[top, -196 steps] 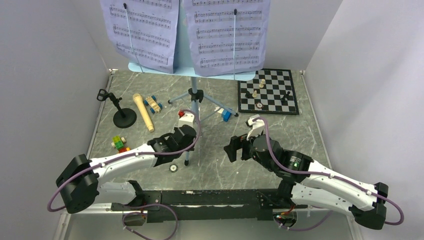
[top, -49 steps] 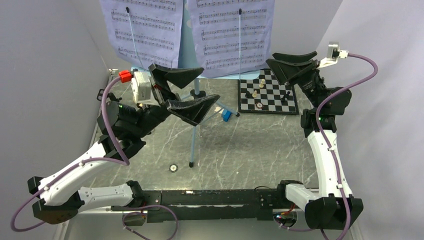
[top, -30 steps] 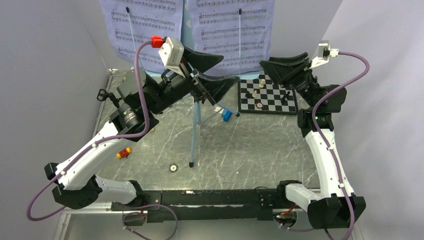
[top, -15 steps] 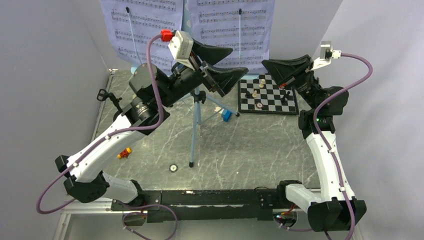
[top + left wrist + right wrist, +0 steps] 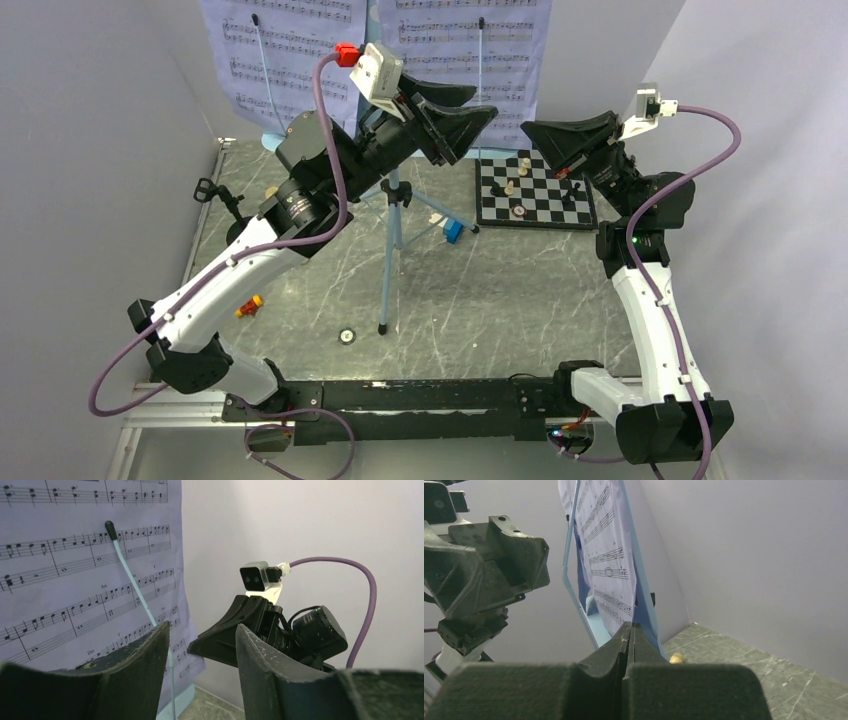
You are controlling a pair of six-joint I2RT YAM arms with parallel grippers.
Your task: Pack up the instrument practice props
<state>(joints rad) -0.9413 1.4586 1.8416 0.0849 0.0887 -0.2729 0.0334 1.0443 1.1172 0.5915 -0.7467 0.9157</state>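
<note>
- The light-blue music stand (image 5: 391,250) is upright on its tripod at the middle of the table (image 5: 480,290). Its desk is up at 12 o'clock against the back wall.
- Both lavender sheet-music pages are on the desk, the left page (image 5: 280,60) and the right page (image 5: 510,60), each under a thin retaining arm.
- The left gripper (image 5: 486,102) is raised in front of the right page's lower edge. Its fingers stand partly apart with a clear gap and nothing between them.
- The right gripper (image 5: 526,129) comes in from 2 o'clock toward the right page's lower right corner. Its fingers are pressed fully together, with the tips right at the paper's edge in the wrist view. I cannot tell whether a corner of the page is nipped between them.
- The short black mic stand (image 5: 210,190) is at 10 o'clock, partly hidden by the left arm. A tan tip (image 5: 271,190) just beside the arm looks like the microphone.
- The chessboard (image 5: 545,205) at 2 o'clock and the toy blocks (image 5: 250,303) at 8 o'clock are not part of the job.
- Judged from this, the task is at its very start and no prop is packed. The pages look to be the first step. After that the stand, microphone and mic stand all remain. No box or bag is in view.
</note>
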